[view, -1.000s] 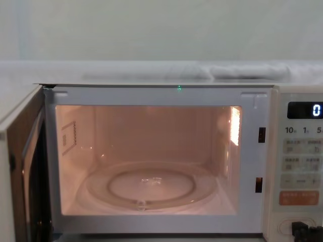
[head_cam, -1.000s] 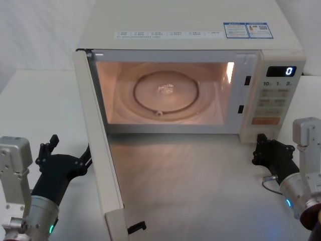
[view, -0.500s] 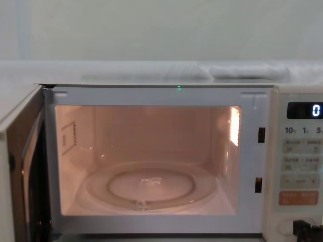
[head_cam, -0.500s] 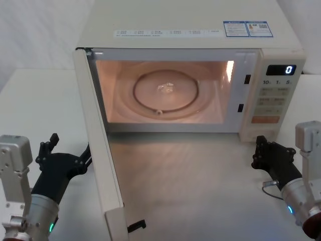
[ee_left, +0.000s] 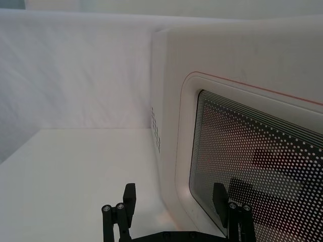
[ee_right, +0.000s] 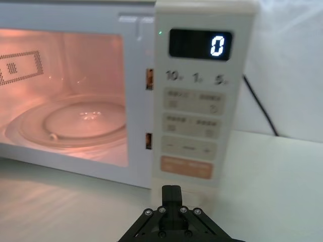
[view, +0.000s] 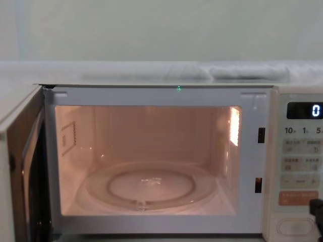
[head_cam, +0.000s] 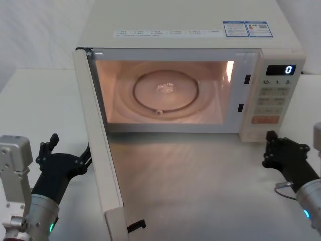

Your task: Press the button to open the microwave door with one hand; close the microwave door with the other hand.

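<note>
Door (head_cam: 98,145) stands wide open on the microwave's (head_cam: 190,30) left, so the left gripper (head_cam: 65,160), fingers apart just outside it, should push flat on the panel's free edge, while the right gripper (head_cam: 283,153), fingers together, draws away to the right of the button (view: 292,227).

Left arm low at the left side — silver wrist block, black pincer (head_cam: 67,153) angled forward and inward. Its two fingers (ee_left: 129,197) stand parted, nothing between them. Right arm low at the right side, silver cylindrical wrist with a lit ring, black pincer (head_cam: 273,145) pointing forward and up. Right wrist view has its fingers pressed together into a single tip (ee_right: 171,194) — empty.
</note>
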{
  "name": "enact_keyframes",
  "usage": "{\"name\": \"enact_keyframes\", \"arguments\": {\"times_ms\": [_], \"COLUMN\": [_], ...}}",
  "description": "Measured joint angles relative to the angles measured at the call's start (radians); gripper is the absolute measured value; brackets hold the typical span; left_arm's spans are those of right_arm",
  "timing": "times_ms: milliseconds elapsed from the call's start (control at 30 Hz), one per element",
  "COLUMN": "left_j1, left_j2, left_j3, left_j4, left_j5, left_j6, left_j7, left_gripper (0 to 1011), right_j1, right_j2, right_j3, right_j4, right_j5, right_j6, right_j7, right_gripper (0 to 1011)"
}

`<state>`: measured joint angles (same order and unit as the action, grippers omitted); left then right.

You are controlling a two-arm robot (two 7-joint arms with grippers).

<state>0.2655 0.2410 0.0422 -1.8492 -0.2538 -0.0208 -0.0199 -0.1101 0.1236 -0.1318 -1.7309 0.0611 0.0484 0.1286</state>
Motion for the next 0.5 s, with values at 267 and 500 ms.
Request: {"name": "enact_keyframes", "arguments": {"times_ms": [267, 500], "left_j1": [0.0, 0.0], "left_j2": [0.0, 0.0], "left_j3": [0.0, 0.0], "left_j4": [0.0, 0.0], "left_j5": [0.0, 0.0], "left_j6": [0.0, 0.0], "left_j7": [0.0, 0.0], "left_gripper": [1001, 1001], "right_j1": [-0.044, -0.07], "right_j2": [0.039, 0.077], "right_j3": [0.049, 0.094], "right_j4": [-0.069, -0.097], "right_j5": [0.024, 0.056], "right_j6": [0.009, -0.001], "right_j7": [0.013, 0.042], "right_gripper": [0, 0]}}
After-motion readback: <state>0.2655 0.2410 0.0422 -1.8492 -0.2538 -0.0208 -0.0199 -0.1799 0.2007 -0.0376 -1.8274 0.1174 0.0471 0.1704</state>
